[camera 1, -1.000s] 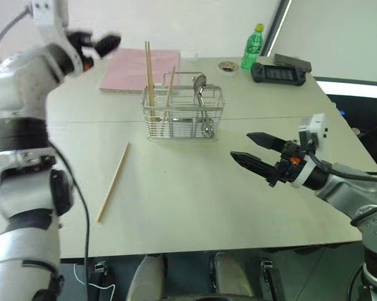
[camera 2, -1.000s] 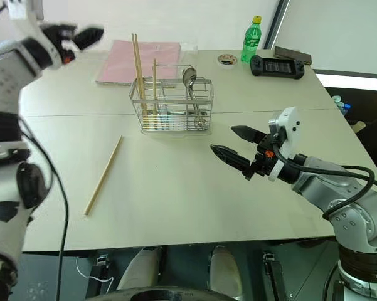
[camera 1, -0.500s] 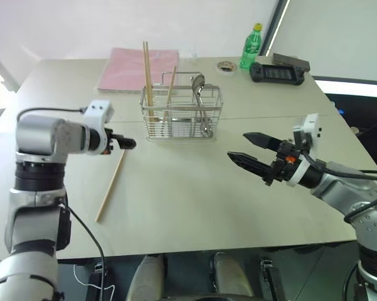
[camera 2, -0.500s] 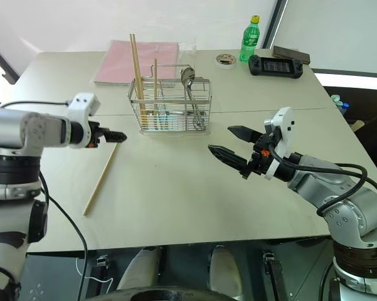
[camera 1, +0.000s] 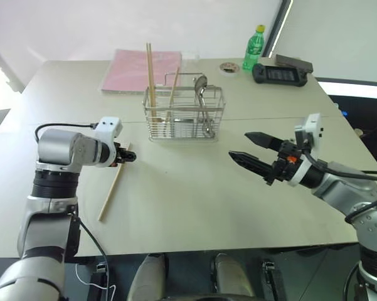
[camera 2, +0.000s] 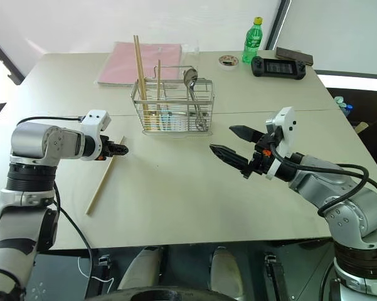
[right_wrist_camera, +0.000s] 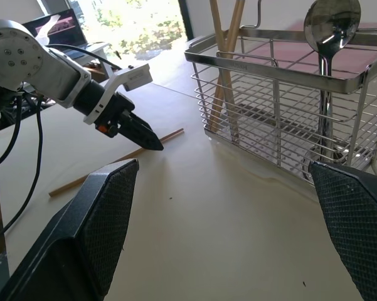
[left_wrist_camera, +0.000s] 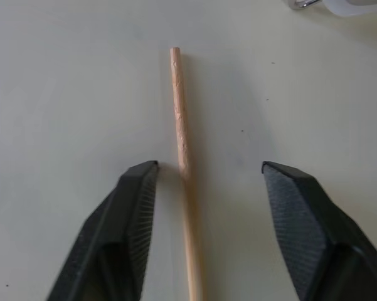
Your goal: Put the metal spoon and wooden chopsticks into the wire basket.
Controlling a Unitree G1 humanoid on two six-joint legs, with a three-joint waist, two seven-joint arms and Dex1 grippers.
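The wire basket (camera 1: 183,116) stands at mid-table, with the metal spoon (camera 1: 201,84) upright in its right side and wooden chopsticks (camera 1: 150,69) standing in its left side. Another wooden chopstick (camera 1: 113,188) lies flat on the table, left of the basket. My left gripper (camera 1: 128,157) is low over that stick's far end. In the left wrist view the stick (left_wrist_camera: 182,144) lies between its open fingers (left_wrist_camera: 138,207), closer to one of them. My right gripper (camera 1: 239,145) hovers open and empty to the right of the basket.
A pink folder (camera 1: 141,69) lies behind the basket. At the far right of the table are a green bottle (camera 1: 253,47), a black game controller (camera 1: 279,73) and a small round lid (camera 1: 228,66).
My left arm has swung down from high at the left to the table and now straddles the loose chopstick's end. The right arm has not moved.
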